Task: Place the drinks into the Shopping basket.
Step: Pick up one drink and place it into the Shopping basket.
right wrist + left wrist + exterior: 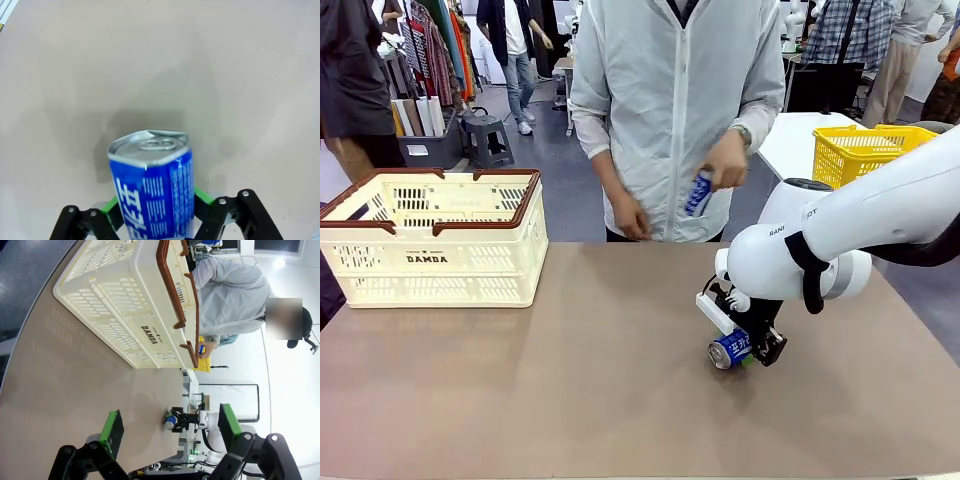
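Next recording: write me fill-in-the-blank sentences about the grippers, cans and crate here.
1. The right gripper is shut on a blue-and-white slim metal drink can with a ____ top.
2. A second blue-and-white can is in the hand of the ____.
3. The cream-white slotted plastic crate with the brown rim is printed ____.
4. The left gripper, green-padded fingers apart, is ____.
Missing words: silver; person; DAMDA; open.
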You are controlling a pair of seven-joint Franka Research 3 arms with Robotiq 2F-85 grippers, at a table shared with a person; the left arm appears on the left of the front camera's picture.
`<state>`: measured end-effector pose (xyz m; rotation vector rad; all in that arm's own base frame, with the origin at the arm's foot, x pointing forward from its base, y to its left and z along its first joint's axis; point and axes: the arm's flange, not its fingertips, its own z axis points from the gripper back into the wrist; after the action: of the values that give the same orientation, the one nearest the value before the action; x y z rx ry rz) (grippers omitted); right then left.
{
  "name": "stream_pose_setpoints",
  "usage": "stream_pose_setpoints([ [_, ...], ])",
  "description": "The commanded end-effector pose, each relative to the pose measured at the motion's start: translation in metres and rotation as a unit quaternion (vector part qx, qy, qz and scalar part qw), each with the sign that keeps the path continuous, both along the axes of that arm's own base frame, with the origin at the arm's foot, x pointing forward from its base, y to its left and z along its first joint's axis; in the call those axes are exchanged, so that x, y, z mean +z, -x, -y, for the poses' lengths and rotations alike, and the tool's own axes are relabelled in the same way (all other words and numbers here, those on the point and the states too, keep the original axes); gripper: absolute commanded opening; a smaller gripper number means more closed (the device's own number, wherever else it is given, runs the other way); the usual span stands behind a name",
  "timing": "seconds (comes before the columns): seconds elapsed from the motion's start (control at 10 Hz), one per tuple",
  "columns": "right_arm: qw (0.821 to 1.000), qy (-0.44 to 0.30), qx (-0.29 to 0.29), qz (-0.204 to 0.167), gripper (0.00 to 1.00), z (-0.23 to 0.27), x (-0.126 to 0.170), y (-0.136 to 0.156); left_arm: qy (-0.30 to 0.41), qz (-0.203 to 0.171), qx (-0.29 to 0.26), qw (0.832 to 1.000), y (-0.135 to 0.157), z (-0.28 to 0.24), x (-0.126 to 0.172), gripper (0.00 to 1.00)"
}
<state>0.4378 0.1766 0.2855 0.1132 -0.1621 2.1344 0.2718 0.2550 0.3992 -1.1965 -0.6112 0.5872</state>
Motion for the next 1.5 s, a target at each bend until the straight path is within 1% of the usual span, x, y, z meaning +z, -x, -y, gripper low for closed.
stream_pose_setpoints([
  [0.0, 1.000, -0.006, 0.010, -0.001, 0.00, 0.004, 0.003, 0.000, 0.004, 0.012, 0.003, 1.000, -0.001, 0.000, 0.001, 1.00],
  [0.2, 1.000, 0.000, 0.002, -0.003, 0.00, 0.005, 0.011, 0.003, 0.004, 0.012, 0.003, 1.000, -0.001, 0.000, 0.001, 1.00],
  [0.3, 1.000, 0.003, -0.017, -0.012, 0.00, 0.005, 0.013, 0.002, 0.004, 0.012, 0.003, 1.000, -0.001, 0.000, 0.001, 1.00],
  [0.4, 0.998, 0.008, -0.056, -0.026, 0.00, 0.006, 0.020, 0.006, 0.004, 0.012, 0.003, 1.000, -0.001, 0.000, 0.001, 1.00],
  [0.5, 0.994, 0.008, -0.106, -0.037, 0.00, 0.013, 0.038, 0.014, 0.004, 0.012, 0.003, 1.000, -0.001, 0.000, 0.001, 1.00],
  [0.6, 0.982, -0.005, -0.178, -0.060, 0.00, 0.029, 0.073, 0.034, 0.004, 0.012, 0.003, 1.000, -0.001, 0.000, 0.001, 1.00],
  [0.7, 0.956, -0.012, -0.268, -0.116, 0.00, 0.046, 0.102, 0.055, 0.004, 0.012, 0.003, 1.000, -0.001, 0.000, 0.001, 1.00],
  [0.8, 0.912, -0.029, -0.375, -0.165, 0.00, 0.061, 0.120, 0.073, 0.004, 0.012, 0.003, 1.000, -0.001, 0.000, 0.001, 1.00],
  [0.9, 0.868, -0.038, -0.452, -0.202, 0.00, 0.076, 0.127, 0.086, 0.004, 0.012, 0.003, 1.000, -0.001, 0.000, 0.001, 1.00],
  [1.0, 0.826, -0.066, -0.510, -0.231, 0.00, 0.094, 0.126, 0.096, 0.004, 0.012, 0.003, 1.000, -0.001, 0.000, 0.001, 1.00],
  [1.1, 0.785, -0.099, -0.563, -0.240, 0.00, 0.116, 0.123, 0.102, 0.004, 0.012, 0.003, 1.000, -0.001, 0.000, 0.001, 1.00],
  [1.2, 0.737, -0.143, -0.616, -0.239, 0.00, 0.139, 0.120, 0.110, 0.004, 0.012, 0.003, 1.000, -0.001, 0.000, 0.001, 1.00],
  [1.3, 0.710, -0.189, -0.647, -0.203, 0.00, 0.153, 0.119, 0.113, 0.004, 0.012, 0.003, 1.000, -0.001, 0.000, 0.001, 1.00],
  [1.4, 0.825, -0.046, -0.510, -0.241, 0.00, 0.127, 0.124, 0.106, 0.004, 0.012, 0.003, 1.000, -0.001, 0.000, 0.001, 1.00],
])
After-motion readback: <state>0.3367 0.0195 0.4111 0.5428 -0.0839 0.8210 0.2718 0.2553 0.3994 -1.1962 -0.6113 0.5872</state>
